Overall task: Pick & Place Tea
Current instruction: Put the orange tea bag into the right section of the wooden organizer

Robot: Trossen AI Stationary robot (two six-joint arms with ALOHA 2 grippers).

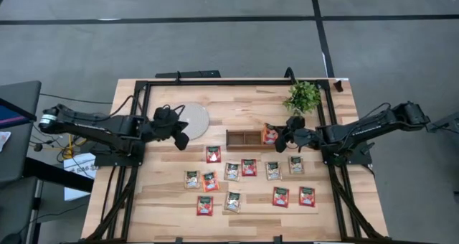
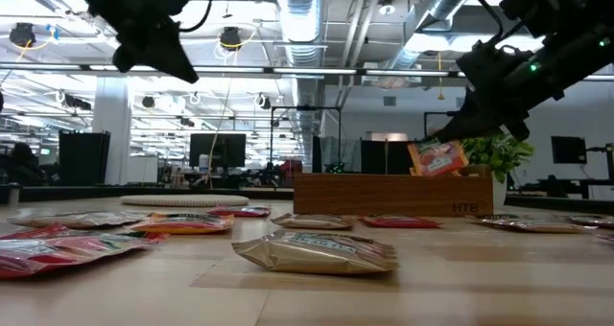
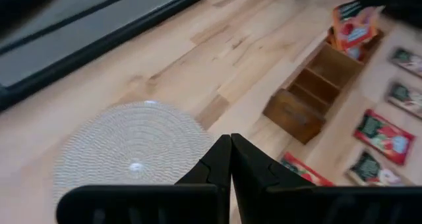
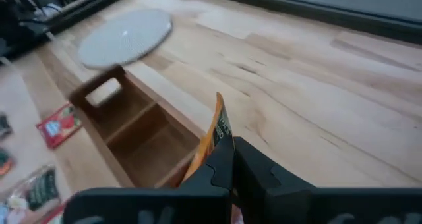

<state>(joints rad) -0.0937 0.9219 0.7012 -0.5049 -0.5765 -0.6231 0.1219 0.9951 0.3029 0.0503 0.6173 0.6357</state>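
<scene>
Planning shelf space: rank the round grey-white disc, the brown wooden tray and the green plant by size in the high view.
1. Brown wooden three-compartment tray and round grey-white disc: similar, not ranked.
2. Small green leafy plant: smallest.

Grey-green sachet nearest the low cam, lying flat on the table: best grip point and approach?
Take the grey-green sachet by an edge seam, coming straight down from above. It lies flat but puffs up in the middle, so the thin crimped rim probably gives closing fingers a better hold than the slick bulge. It lies clear of the other sachets.
</scene>
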